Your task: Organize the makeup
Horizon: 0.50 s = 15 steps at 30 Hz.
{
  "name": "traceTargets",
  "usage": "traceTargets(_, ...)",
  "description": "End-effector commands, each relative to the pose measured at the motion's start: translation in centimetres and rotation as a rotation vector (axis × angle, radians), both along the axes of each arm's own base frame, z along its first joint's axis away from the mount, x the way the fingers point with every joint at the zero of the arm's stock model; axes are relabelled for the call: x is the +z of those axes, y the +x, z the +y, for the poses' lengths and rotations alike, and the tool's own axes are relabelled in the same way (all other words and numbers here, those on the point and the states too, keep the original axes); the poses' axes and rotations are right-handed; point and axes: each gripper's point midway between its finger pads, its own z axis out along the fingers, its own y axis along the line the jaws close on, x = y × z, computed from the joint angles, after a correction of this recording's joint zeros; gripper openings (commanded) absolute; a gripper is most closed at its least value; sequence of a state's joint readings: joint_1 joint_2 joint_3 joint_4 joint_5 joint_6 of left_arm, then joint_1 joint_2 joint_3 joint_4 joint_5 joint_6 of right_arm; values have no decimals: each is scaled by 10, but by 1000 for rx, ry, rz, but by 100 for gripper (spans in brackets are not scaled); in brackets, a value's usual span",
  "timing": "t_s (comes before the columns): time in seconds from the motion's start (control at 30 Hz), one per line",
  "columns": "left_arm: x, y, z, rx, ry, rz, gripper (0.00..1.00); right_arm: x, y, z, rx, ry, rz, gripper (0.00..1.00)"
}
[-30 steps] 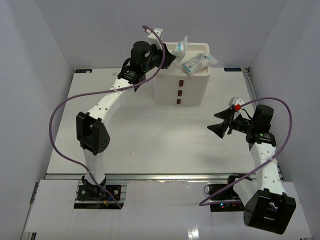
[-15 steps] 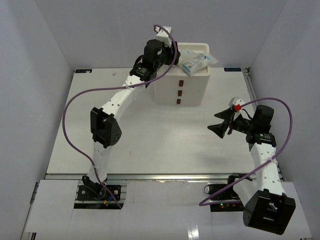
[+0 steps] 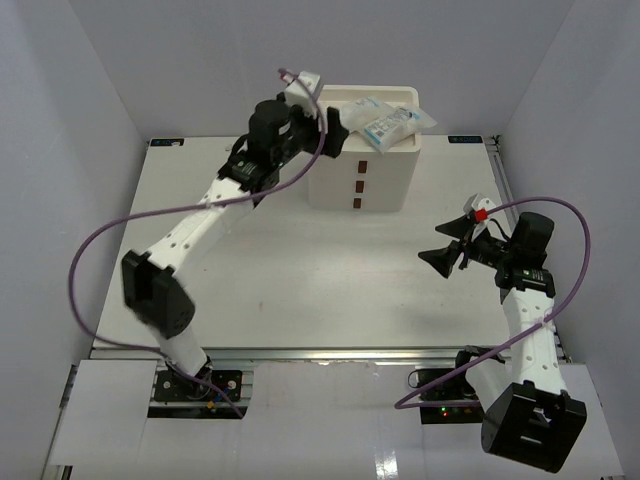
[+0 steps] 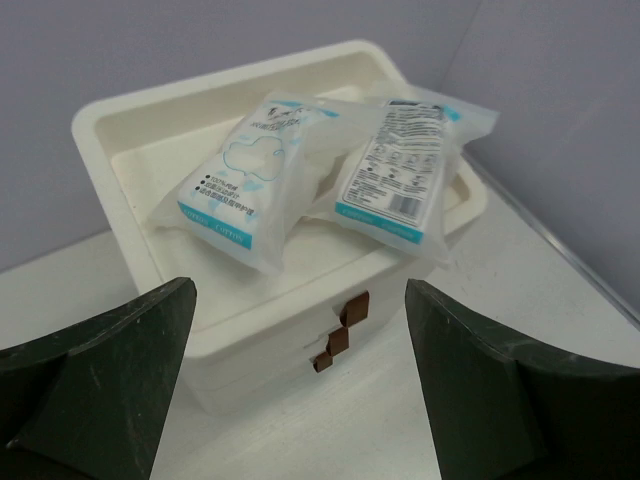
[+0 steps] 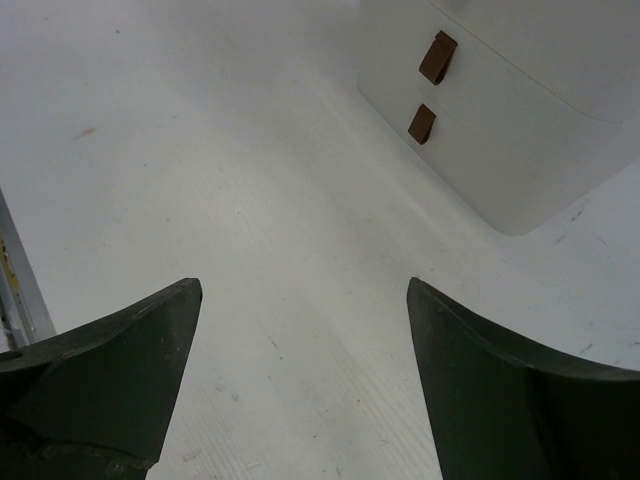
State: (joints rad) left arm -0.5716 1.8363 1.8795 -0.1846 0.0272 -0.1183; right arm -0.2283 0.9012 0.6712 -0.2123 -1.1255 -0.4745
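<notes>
Hanging over the flat white table (image 5: 200, 150), the right gripper (image 3: 447, 245) has its jaws spread wide, empty. Farther back, the left gripper (image 3: 335, 132), spread too, faces the tall white drawer box (image 4: 110, 140). Two clear blue-printed plastic packets (image 4: 245, 180) lie on top.

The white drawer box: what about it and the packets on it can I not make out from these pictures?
- Inside the drawer box: all views, the shut drawer fronts hide it.
- Small print on the packets: left wrist view, too small to read.
- Handles: the right wrist view shows two; the third is cut off by the top edge.
</notes>
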Motion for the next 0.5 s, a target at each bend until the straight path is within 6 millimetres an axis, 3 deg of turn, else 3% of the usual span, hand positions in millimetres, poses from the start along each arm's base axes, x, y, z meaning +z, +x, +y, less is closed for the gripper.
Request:
traceTargets(0.0,43,-108,55,-106,-67,-145,98,6,4,-16,-83,26,21,91)
traceTargets(0.07,10,-140,86,-81,-77,-104,98,6,5,-23,-114,39,37,90)
traceTargets(0.13,-17,-161,104,-63,-82,-70,98,6,7,-30,-146,44,45,90)
traceTargets(0.2,-65,-184,120,-55,-74,-1,98,6,10,-41,-200,42,51,90)
traceTargets(0.33,-140,-204,132,-61,13,137,98,3,15,-59,-317,24,62,90)
traceTargets(0.4,-147,-208,132,-77,37,150,98,-1,16,-67,-378,7,68,90)
traceTargets(0.47,-142,-210,132,-93,48,132,98,-7,16,-74,-440,-1,86,90)
